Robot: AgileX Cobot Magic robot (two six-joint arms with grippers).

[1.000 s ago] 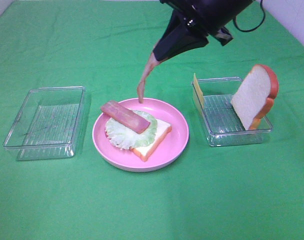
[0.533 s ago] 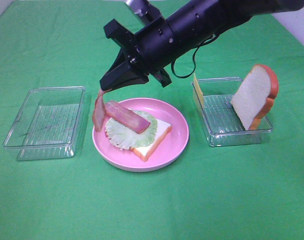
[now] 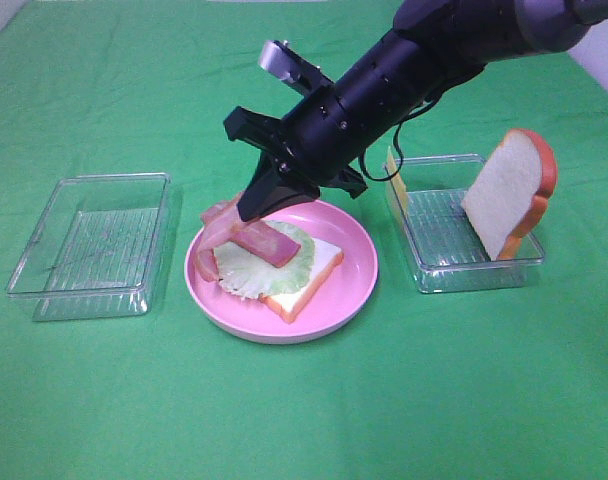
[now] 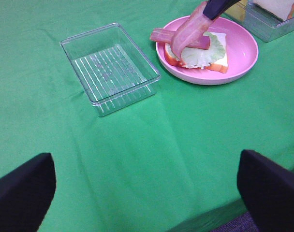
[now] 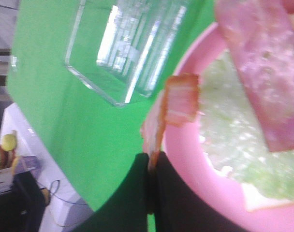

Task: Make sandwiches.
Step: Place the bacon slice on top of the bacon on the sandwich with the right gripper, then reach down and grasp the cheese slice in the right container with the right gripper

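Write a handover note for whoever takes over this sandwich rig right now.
Grippers: left gripper open, idle, away from the plate; right gripper shut on the second bacon strip, hanging over the plate's left side.
Done: bottom bread slice, lettuce and first bacon strip stacked on the plate.
Left: lay the held strip, then add the cheese slice and top bread slice, both in the tray right of the plate.

2 trays (image 3: 94, 250) (image 3: 439, 235), 2 bacon (image 3: 269, 243) (image 3: 216, 232), 2 bread (image 3: 504, 190) (image 3: 319, 262), 1 plate (image 3: 356, 270)

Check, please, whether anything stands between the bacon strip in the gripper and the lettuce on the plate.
Only the first bacon strip, already lying across the lettuce; the held strip in the right gripper hangs at its end, over the plate rim.
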